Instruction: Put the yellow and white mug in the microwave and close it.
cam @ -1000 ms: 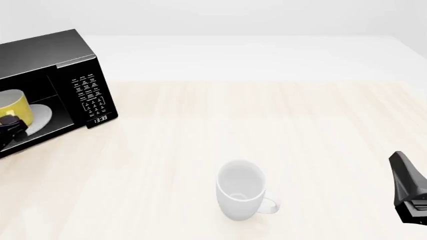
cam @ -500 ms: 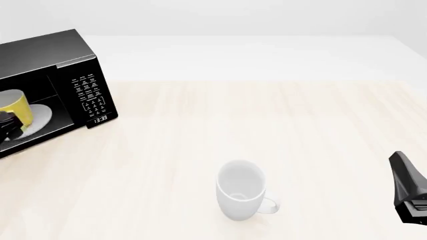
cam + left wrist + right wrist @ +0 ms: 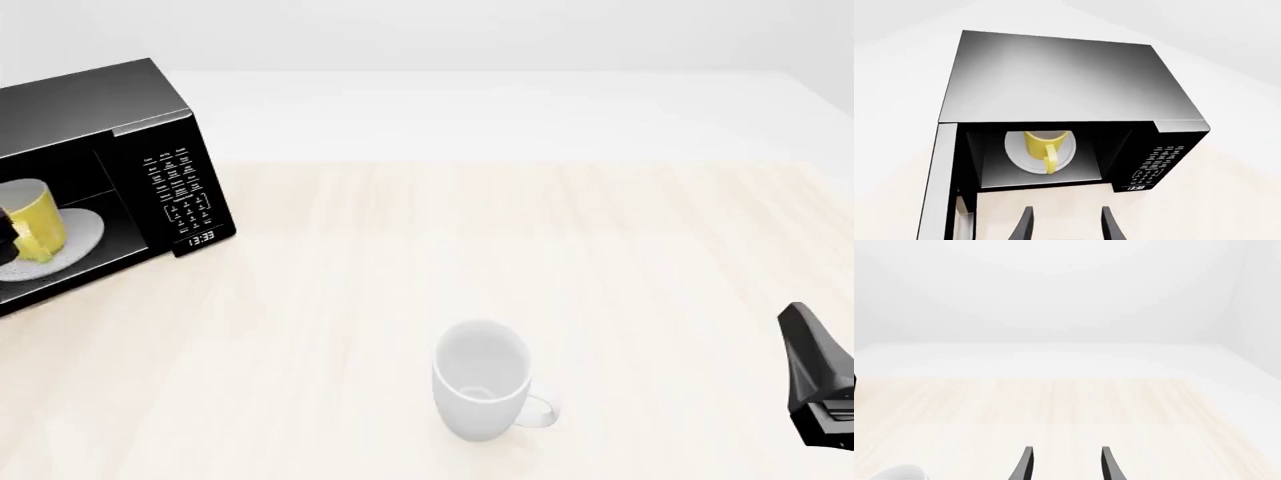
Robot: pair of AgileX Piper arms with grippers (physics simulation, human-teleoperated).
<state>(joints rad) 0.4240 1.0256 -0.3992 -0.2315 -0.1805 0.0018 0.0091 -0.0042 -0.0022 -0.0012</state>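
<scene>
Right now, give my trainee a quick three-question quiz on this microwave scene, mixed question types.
1. True or false: the small yellow and white mug sits on the round white turntable plate inside the large black boxy microwave.
2. The microwave door is: A open, B closed.
3. Fill in: the left end effector holds ____.

Key: 1 true. 2 A. 3 nothing; its jaws stand apart outside the microwave.

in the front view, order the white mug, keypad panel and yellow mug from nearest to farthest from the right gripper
1. white mug, mid-table, to the left of the right gripper.
2. keypad panel, on the microwave's right front.
3. yellow and white mug, inside the cavity, far left.
</scene>
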